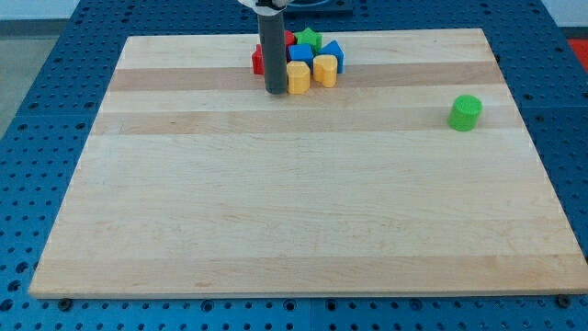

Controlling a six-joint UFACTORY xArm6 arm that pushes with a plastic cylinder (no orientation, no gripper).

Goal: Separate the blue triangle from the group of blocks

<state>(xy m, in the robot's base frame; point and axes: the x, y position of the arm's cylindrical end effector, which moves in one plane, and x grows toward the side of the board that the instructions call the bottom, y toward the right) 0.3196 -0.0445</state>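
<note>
A tight group of blocks sits near the view's top, at the centre. The blue triangle (333, 53) is on the group's right side, behind a yellow block (325, 70). Another yellow block (298, 77) is at the front. A blue block (299, 53) sits in the middle, a green block (310, 38) at the back, and red blocks (258, 62) on the left, partly hidden by the rod. My tip (275, 92) rests on the board at the group's front left, just left of the front yellow block.
A lone green cylinder (466, 112) stands far off at the view's right. The wooden board (294, 202) lies on a blue perforated table (37, 110).
</note>
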